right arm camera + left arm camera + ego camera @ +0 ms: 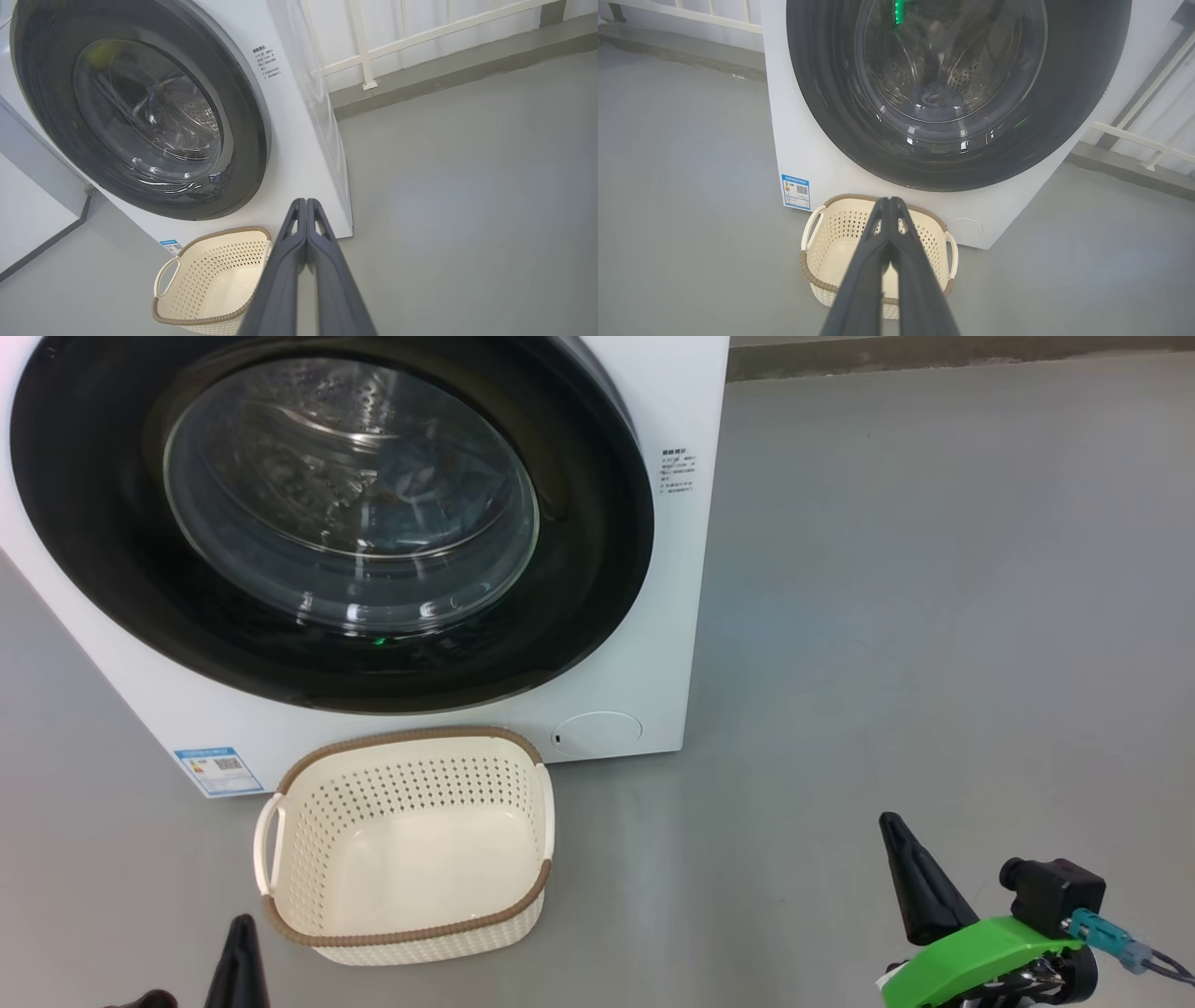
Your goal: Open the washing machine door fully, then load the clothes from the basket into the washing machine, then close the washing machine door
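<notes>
Grey floor (934, 616) is carrying the empty basket (411, 739) by the washing machine (686, 569), its door (93, 569) sitting shut; left claw (889, 201) and right claw (306, 203) are pressing together empty, task looking done

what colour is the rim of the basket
Brown, woven-look, around the cream basket; clearest in the head view.

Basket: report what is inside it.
Nothing shows inside the basket: bare cream floor and perforated walls in the head view. The inner face of its near wall is hidden behind its own rim.
</notes>
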You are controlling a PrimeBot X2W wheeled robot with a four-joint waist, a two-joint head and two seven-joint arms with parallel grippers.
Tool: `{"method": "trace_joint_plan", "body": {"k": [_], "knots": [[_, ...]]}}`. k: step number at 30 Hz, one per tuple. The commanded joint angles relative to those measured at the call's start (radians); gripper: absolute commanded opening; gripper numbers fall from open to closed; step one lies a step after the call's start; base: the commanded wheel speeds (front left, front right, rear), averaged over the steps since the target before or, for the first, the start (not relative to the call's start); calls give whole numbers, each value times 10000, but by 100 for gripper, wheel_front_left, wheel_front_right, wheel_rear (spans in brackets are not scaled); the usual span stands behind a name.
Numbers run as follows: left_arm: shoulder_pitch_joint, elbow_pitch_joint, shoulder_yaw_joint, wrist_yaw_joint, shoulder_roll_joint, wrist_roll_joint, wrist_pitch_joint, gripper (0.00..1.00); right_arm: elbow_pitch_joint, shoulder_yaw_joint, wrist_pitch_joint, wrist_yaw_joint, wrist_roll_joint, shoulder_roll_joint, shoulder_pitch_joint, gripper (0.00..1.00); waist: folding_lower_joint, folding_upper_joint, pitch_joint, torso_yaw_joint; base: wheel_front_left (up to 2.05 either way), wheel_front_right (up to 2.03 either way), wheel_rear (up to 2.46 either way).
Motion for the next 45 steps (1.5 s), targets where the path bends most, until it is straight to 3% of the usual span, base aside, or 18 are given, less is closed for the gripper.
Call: {"method": "trace_joint_plan", "body": {"k": [1, 45], "knots": [[-393, -170, 122, -58, 152, -325, 53, 0, -283, -90, 70, -9, 347, -18, -237, 0, -1, 0, -2, 4, 0, 0, 0], [-1081, 333, 377, -408, 222, -5414, 1340, 0, -476, -638, 1278, -30, 5259, -17, -177, 0, -1, 0, -59, 106, 0, 0, 0]]}}
